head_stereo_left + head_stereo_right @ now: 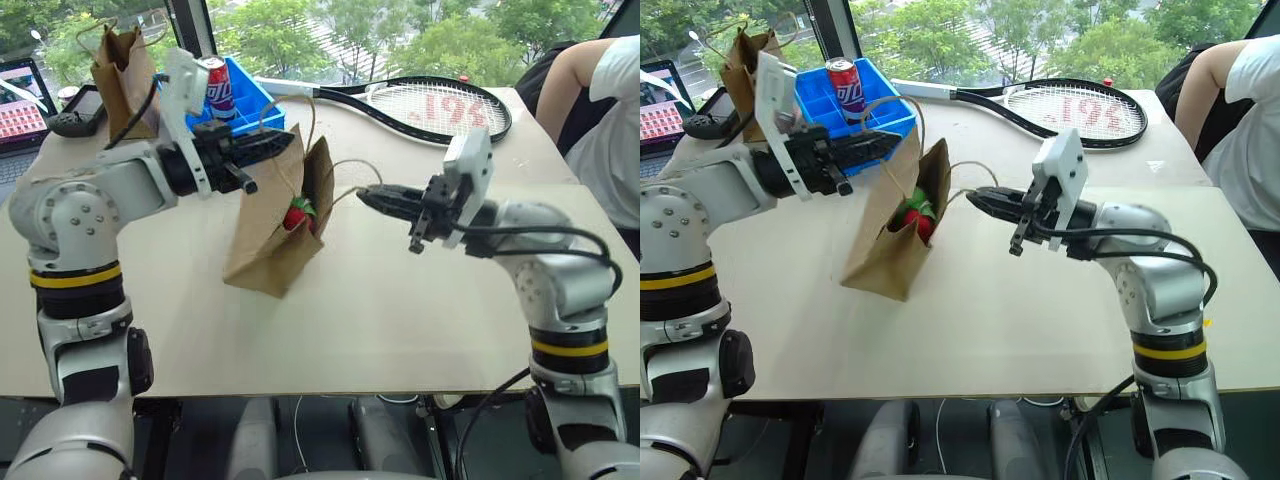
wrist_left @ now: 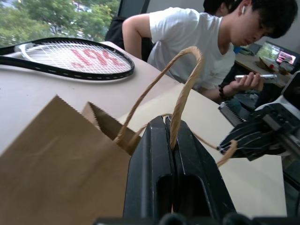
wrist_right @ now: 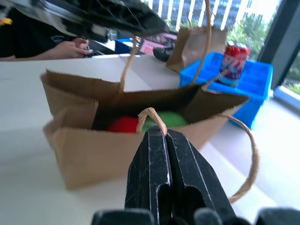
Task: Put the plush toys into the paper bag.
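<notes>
- Wide brown kraft paper bag (image 1: 268,245) hangs tilted between the two grippers over the pale tabletop (image 1: 400,310), its lower corner touching or just above the surface, which I cannot tell
- Left gripper (image 1: 285,145) has its black fingers pressed together on one tan twine loop handle (image 2: 180,89), holding that side of the bag's mouth up
- Right gripper (image 1: 368,197) is closed on the other twine handle (image 3: 151,116), with the bag's open mouth just beyond its fingertips
- Red strawberry-shaped plush toy (image 3: 123,125) with a green leafy top lies inside the bag, below both grippers
- Narrower, darker brown paper bag (image 1: 122,75) stands at the table's far left, well apart
- Blue plastic compartment tray (image 1: 862,100) holds an upright red drink can (image 1: 846,88) behind the left gripper
- Black-framed tennis racket (image 1: 440,108) lies flat at the far side
- Person in a white T-shirt (image 2: 187,37) sits at the table's right edge, holding a phone (image 2: 255,76)
</notes>
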### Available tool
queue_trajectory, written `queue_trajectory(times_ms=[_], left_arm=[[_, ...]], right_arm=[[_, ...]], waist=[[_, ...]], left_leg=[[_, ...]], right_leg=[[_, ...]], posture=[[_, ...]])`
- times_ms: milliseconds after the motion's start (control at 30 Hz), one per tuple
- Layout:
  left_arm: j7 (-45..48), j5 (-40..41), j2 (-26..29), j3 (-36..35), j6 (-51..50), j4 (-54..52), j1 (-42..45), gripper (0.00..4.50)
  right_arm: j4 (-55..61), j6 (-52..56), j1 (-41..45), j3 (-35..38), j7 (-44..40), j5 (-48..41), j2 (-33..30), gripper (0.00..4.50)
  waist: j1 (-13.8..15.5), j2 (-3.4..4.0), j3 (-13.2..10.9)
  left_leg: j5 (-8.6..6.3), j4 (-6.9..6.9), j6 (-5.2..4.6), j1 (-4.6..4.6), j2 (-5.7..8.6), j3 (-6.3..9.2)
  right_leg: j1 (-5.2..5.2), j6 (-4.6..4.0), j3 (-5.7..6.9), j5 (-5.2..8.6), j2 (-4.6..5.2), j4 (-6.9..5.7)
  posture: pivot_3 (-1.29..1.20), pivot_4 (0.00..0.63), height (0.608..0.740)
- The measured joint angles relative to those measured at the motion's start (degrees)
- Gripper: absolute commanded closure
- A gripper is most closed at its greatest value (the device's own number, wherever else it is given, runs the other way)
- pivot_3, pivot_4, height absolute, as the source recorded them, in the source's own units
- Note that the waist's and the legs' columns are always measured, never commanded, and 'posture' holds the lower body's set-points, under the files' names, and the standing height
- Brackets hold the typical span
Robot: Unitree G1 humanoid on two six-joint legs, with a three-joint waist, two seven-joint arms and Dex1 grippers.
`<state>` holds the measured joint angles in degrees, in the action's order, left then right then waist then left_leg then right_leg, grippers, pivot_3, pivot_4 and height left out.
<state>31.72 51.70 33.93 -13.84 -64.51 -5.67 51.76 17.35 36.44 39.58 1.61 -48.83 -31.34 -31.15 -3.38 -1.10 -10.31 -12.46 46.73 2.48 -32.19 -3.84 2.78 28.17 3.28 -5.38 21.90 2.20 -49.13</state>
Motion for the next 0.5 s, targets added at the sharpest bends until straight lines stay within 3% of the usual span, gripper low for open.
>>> queue_trajectory(times_ms=[467,500], left_arm=[[1.43,0.31,1.04,0.46,0.39,-2.28,-3.52,4.5],[2.61,0.64,2.16,0.96,-0.35,-2.97,-4.49,4.21]], right_arm=[[5.14,8.62,3.5,-1.61,1.12,-5.42,-2.43,4.47],[5.56,9.78,3.25,-1.59,1.33,-6.1,-2.62,4.49]], waist=[[0.8,0.0,0.0],[0.69,0.0,0.0]], left_leg=[[0.0,-0.02,0.0,0.01,-0.01,-0.01],[0.0,-0.04,0.0,0.02,-0.02,-0.01]], right_leg=[[0.0,-0.02,0.0,-0.01,0.0,0.02],[0.01,-0.02,0.0,0.0,-0.01,0.02]], posture=[[0.0,0.15,0.658],[0.0,0.15,0.658]])
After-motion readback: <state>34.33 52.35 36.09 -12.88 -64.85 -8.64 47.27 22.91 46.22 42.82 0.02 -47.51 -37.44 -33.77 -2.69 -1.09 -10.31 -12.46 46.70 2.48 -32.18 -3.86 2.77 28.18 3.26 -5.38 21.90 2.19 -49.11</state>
